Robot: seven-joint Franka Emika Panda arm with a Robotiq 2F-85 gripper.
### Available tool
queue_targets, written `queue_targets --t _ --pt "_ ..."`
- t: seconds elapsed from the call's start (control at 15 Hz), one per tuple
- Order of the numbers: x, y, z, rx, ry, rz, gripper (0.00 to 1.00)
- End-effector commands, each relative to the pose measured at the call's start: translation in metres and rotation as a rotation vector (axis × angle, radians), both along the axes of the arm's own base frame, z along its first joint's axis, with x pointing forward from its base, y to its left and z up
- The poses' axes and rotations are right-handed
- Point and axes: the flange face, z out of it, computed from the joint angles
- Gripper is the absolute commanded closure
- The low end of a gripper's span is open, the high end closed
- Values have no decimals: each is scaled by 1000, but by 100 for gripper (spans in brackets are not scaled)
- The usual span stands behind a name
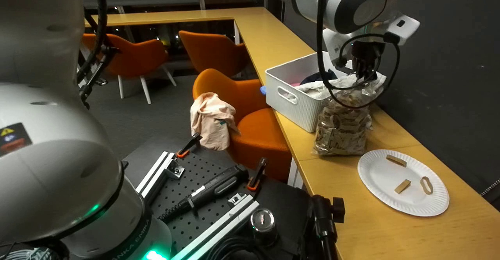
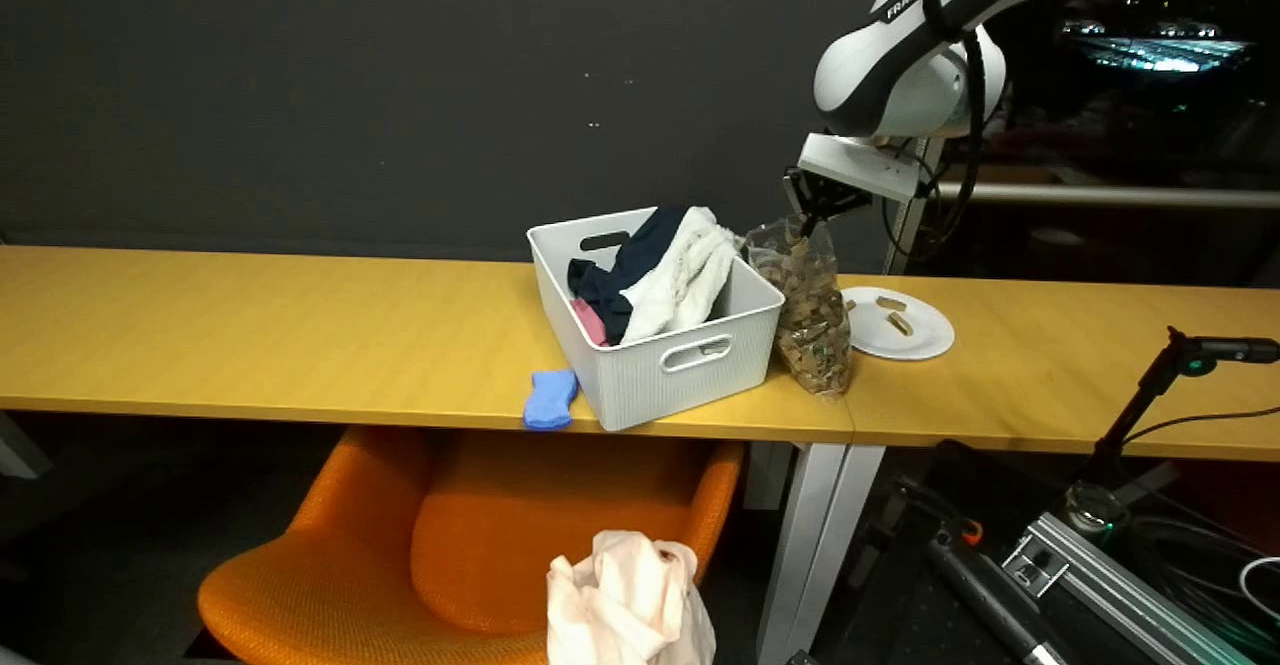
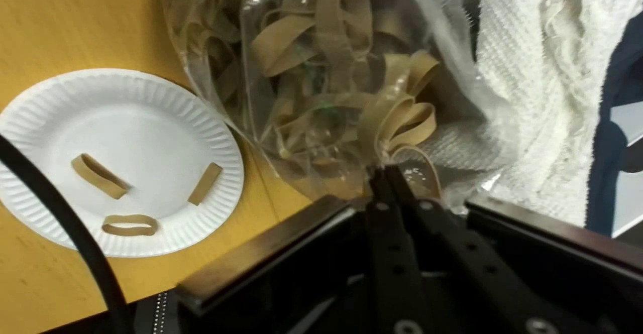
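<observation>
The basket (image 2: 640,385) blocks one side of the bag (image 2: 815,320), the gripper (image 3: 385,170) its top; there's room over the plate (image 2: 935,333) on the bag's opposite side.

Place: part office, part robot lab from where I stand.
Orange chair (image 1: 211,51): office seating, eleven o'clock in an exterior view.
Desk (image 1: 269,37): long, running from twelve to four o'clock.
Robot arm (image 1: 54,174): lab gear at eight.

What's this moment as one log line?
gripper: shut at top of clear bag, hold unclear | bag: tan bands inside | plate: three bands | white basket: cloths inside, beside bag
</observation>
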Motion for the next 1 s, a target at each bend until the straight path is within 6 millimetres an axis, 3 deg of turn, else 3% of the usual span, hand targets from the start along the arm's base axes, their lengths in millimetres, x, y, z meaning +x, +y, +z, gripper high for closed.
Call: queue_targets --t 0.0,0.53,0.87,0.93 --pt "-8 -18 -7 -1 53 -24 100" --pt "-30 -14 3 12 106 20 100" --pt "-35 -1 9 78 129 88 100" --pt "-36 0 10 80 131 94 92"
